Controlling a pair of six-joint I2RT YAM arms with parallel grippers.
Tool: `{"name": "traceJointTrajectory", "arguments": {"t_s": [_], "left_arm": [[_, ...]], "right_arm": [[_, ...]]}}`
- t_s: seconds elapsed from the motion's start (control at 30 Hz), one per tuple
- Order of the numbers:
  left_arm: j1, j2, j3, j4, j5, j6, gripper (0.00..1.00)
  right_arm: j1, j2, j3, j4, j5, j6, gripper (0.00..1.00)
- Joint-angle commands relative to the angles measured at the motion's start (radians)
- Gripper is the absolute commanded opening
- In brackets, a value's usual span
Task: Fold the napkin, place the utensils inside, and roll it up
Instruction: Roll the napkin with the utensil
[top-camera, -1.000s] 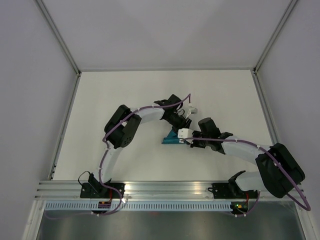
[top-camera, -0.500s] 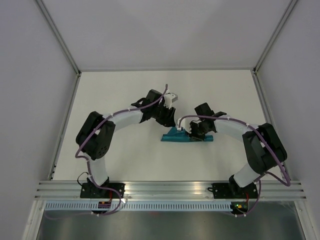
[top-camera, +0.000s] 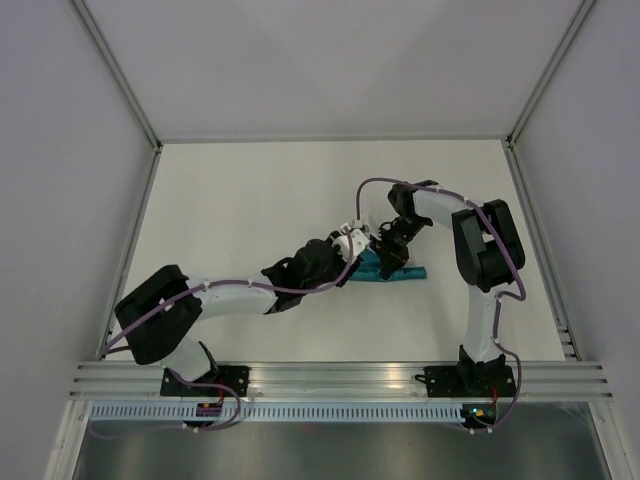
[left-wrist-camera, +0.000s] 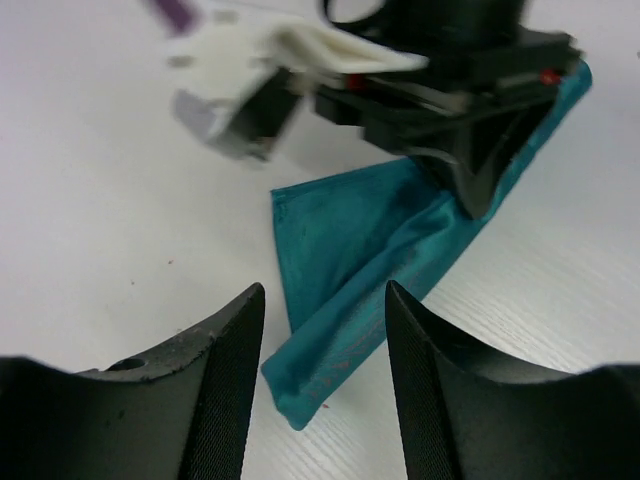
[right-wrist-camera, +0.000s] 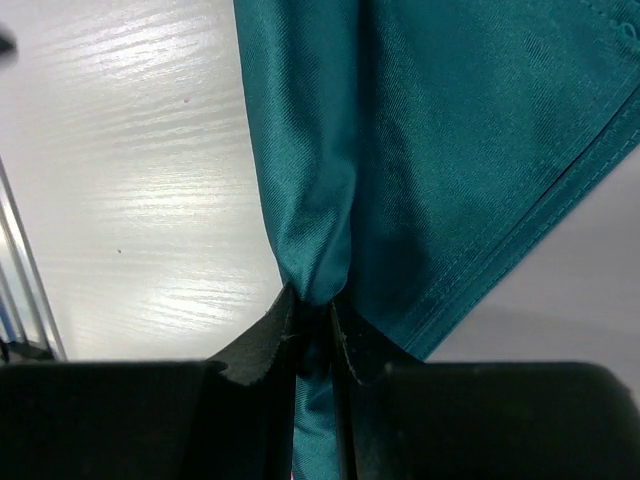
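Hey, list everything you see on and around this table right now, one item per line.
napkin: one, teal, bunched mid-table
utensils: none visible
table: one, white
rail: one, silver, near edge
walls: pale grey, three sides
cables: purple, along both arms
left arm: black and white
right arm: black and white
left fingers: two, black, open over the napkin's end
right fingers: two, black, shut on a napkin fold

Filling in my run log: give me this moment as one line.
teal soft cloth napkin: folded narrow on white table | right gripper: shut on napkin fold | left gripper: open, over napkin's end | silvery utensils: none visible
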Motion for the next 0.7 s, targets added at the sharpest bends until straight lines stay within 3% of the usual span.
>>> {"name": "traceJointTrajectory", "arguments": {"t_s": [0.0,0.2,0.67], "left_arm": [[-0.109,0.054,-0.004,0.162,-0.184,0.222,0.57],[-0.23,0.236,0.067,0.184,-0.224,0.432,0.59],[-0.244,0.433,0.169,0.189,-0.218,0.519,0.61]], "right_arm": [[-0.005,0.136,0.028,-0.038,0.072,-0.067,0.2],[-0.011,0.208,0.102,-0.075,0.077,-0.041,0.2],[-0.015,0.249,0.16,-0.093,0.078,-0.004,0.21]]}}
